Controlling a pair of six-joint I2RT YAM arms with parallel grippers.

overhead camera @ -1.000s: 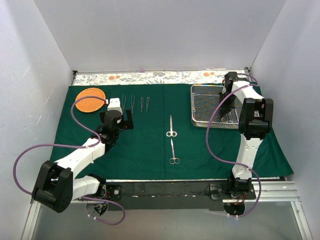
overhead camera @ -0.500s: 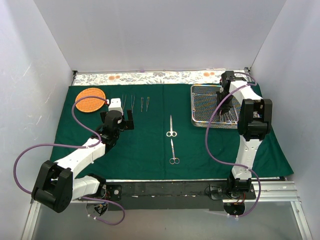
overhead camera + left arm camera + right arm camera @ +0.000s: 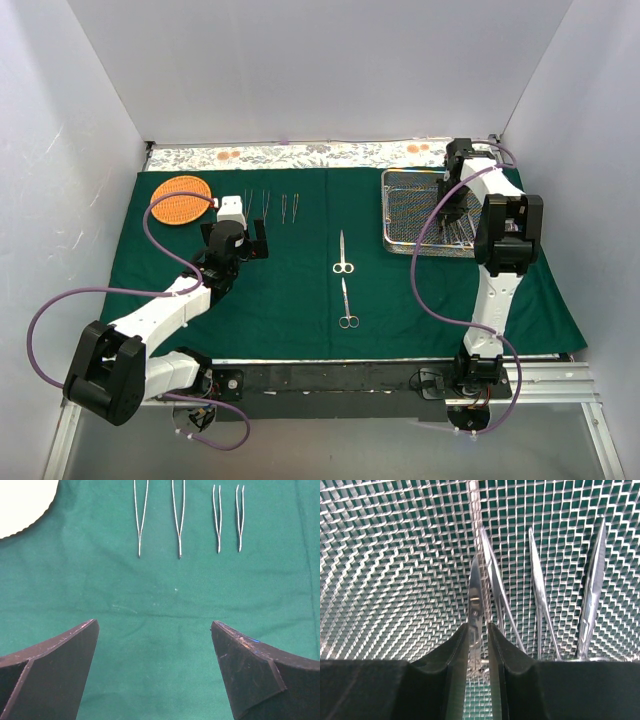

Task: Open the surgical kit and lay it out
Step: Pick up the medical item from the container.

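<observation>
The dark green cloth (image 3: 300,290) lies spread flat. On it, at the back left, are several tweezers (image 3: 178,515) in a row, and two scissors (image 3: 343,252) lie at the centre. The wire-mesh tray (image 3: 405,210) sits at the back right with several steel instruments (image 3: 537,600) in it. My right gripper (image 3: 480,627) is down in the tray. Its jaws are narrowly open around one instrument (image 3: 475,600), which lies against the left finger with a gap to the right one. My left gripper (image 3: 154,625) hangs wide open and empty over bare cloth, just short of the tweezers.
A round orange woven mat (image 3: 181,200) lies on the cloth's back left corner, left of the tweezers. A patterned strip (image 3: 320,153) runs along the back wall. White walls close in on three sides.
My right gripper's jaws have parted from shut to a narrow gap, and it has shifted slightly toward the back of the tray. The left arm has not moved.
</observation>
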